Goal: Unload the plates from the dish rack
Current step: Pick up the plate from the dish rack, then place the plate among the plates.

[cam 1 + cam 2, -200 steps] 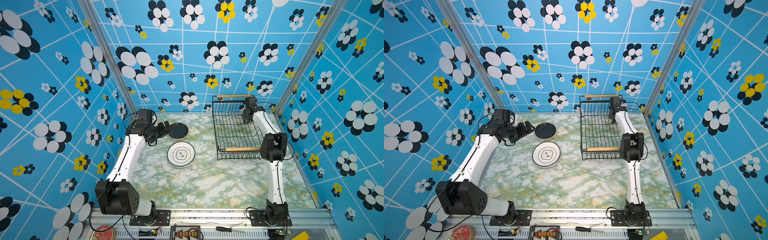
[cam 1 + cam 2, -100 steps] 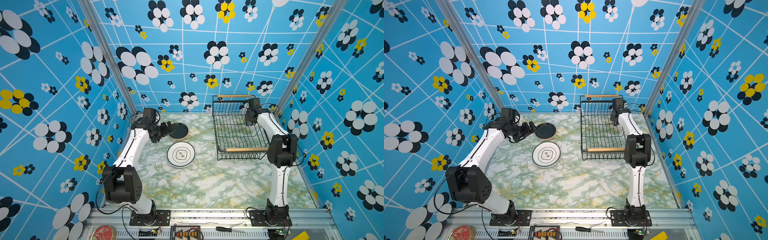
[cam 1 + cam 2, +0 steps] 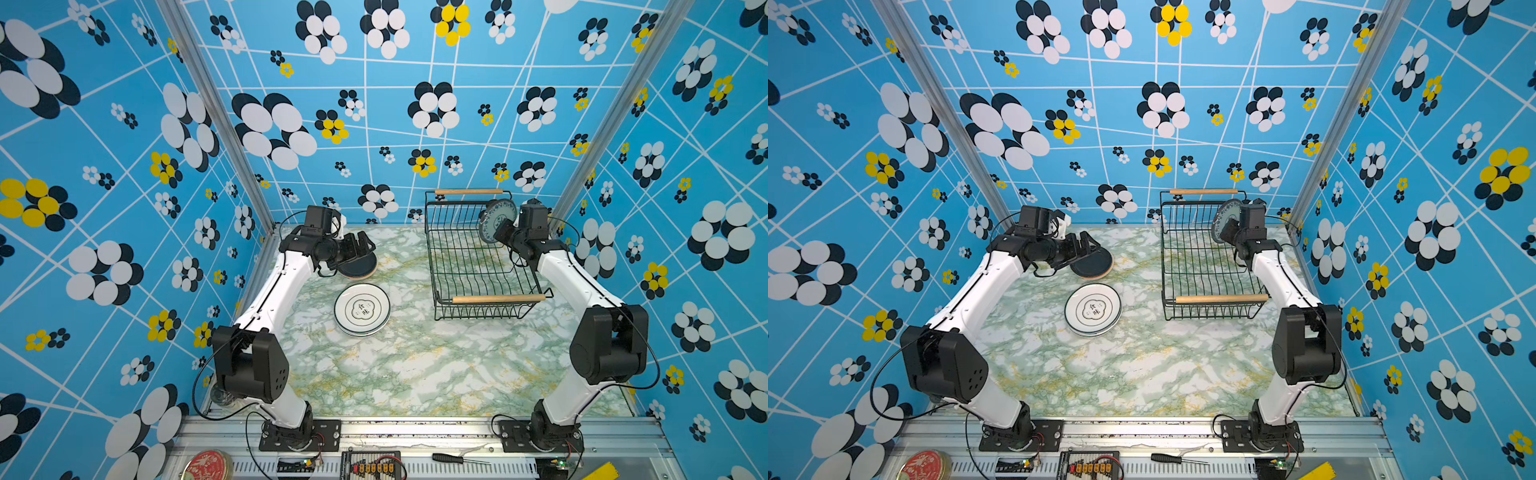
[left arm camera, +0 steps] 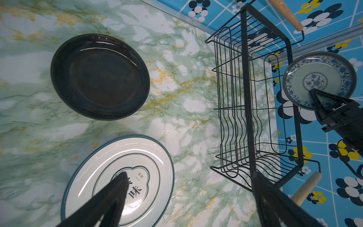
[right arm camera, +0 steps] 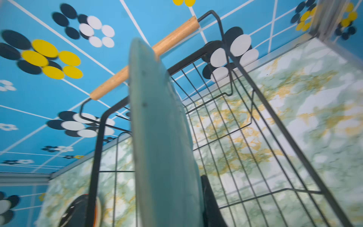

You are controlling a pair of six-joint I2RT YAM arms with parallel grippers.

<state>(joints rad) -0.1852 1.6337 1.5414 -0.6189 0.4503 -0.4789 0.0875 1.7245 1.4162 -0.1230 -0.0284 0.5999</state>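
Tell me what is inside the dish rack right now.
Only bare wire shows inside the dish rack; no plate stands in it. The right gripper holds a teal-patterned plate on edge above the far right corner. The right arm hides part of that corner.

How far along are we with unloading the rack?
Nearly done. Two stacks sit on the table: a white emblem stack and a black-topped stack. The right gripper is shut on the teal-patterned plate, raised over the dish rack, which shows no other plates. Remaining: setting that plate down. The left gripper hangs open.
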